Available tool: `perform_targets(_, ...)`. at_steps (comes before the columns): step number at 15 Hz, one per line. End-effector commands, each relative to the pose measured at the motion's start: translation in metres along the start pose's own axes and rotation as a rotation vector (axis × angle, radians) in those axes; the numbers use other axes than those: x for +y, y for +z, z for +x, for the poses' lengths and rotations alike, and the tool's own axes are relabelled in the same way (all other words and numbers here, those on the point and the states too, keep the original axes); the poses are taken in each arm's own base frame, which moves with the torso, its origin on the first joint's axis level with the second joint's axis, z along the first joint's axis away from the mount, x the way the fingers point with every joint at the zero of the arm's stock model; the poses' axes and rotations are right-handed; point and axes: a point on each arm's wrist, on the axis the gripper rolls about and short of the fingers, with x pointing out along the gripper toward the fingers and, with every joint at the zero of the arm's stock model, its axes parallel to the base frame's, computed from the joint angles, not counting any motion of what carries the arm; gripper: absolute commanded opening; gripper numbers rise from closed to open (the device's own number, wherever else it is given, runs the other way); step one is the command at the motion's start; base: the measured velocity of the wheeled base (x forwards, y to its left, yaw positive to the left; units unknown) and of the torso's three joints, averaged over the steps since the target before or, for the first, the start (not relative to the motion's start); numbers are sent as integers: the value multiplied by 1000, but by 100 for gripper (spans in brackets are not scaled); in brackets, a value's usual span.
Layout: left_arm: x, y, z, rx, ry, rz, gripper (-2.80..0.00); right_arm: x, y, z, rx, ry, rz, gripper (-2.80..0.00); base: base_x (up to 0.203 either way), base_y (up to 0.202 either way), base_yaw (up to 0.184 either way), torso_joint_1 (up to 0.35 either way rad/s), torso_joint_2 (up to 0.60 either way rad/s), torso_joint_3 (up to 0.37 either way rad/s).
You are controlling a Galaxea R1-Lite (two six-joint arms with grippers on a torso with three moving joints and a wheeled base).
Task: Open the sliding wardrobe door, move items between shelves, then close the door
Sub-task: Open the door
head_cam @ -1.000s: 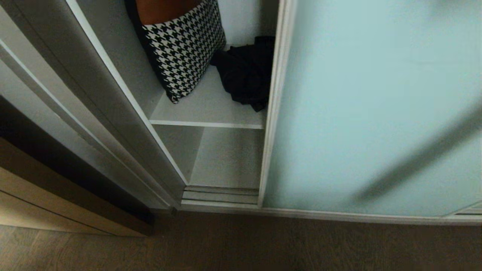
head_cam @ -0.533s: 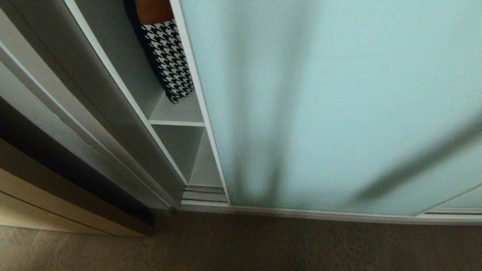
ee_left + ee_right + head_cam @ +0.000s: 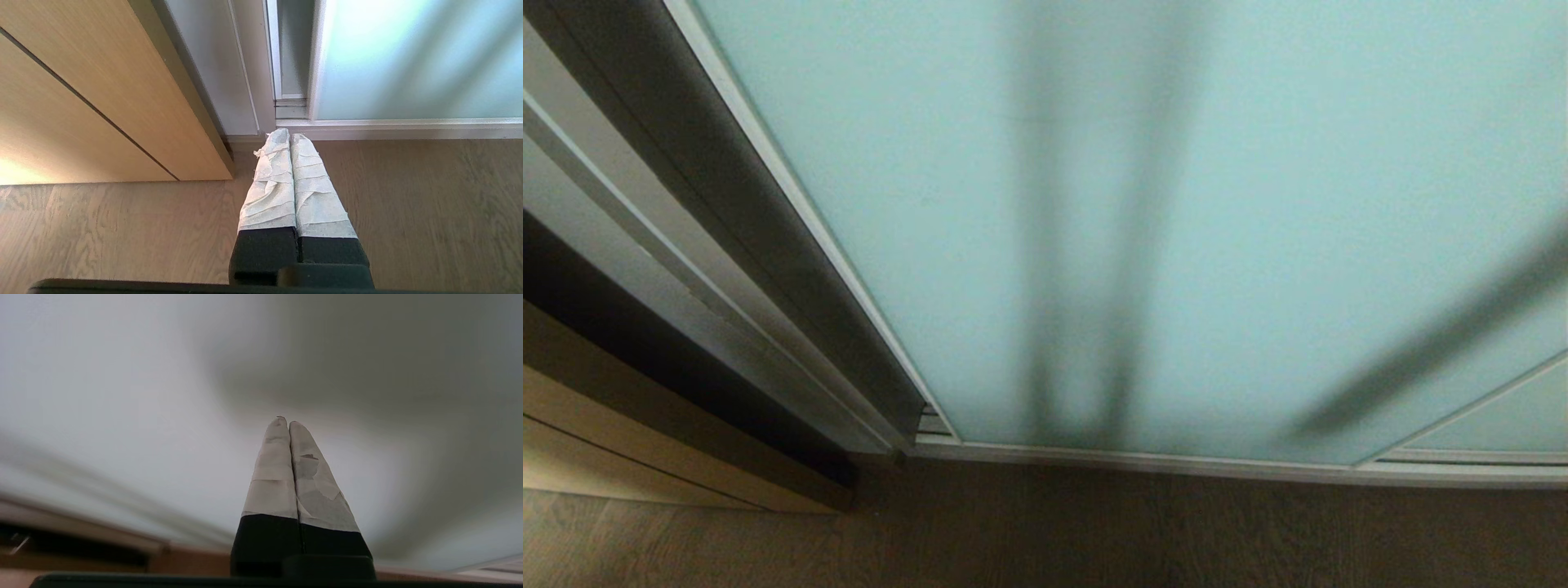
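The sliding wardrobe door (image 3: 1176, 204), frosted pale aqua glass in a thin silver frame, covers almost the whole opening in the head view. Only a sliver of floor track (image 3: 931, 425) shows at its left edge. The shelves are hidden behind it. Neither arm appears in the head view. My right gripper (image 3: 284, 420) is shut, with its taped fingers pointing at the blurred pale door panel (image 3: 122, 396); I cannot tell if they touch it. My left gripper (image 3: 284, 134) is shut and empty, hanging low over the wooden floor in front of the door's (image 3: 408, 61) bottom left corner, where a narrow gap remains.
A light wooden cabinet (image 3: 81, 102) stands to the left of the wardrobe's grey side wall (image 3: 768, 269). Brown wood floor (image 3: 1094, 531) runs along the front. A second glass panel (image 3: 1503, 416) shows at the lower right behind the door.
The door has slid left across the opening, covering the houndstooth cushion, the black cloth and the shelves that showed before. The left arm has not moved.
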Motion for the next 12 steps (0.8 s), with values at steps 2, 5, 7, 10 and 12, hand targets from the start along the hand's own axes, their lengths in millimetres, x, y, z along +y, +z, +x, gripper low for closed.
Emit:
perform_targets(2,0,0,0,1,-1,0,-280,-4,-6,32,11,-45,50,-280,0,0,0,0,0,0)
perform_targets(5,0,0,0,2,0,0,-280,-4,-8,40,22,-48,54,-280,0,0,0,0,0,0)
perform_targets(7,0,0,0,2,0,0,-280,-4,-7,37,16,-42,53,-280,0,0,0,0,0,0)
perform_targets(10,0,0,0,2,0,0,-280,2,-1,27,-2,5,53,-280,0,0,0,0,0,0)
perform_targets(12,0,0,0,1,-2,0,-280,9,13,-2,-48,103,65,-280,0,0,0,0,0,0)
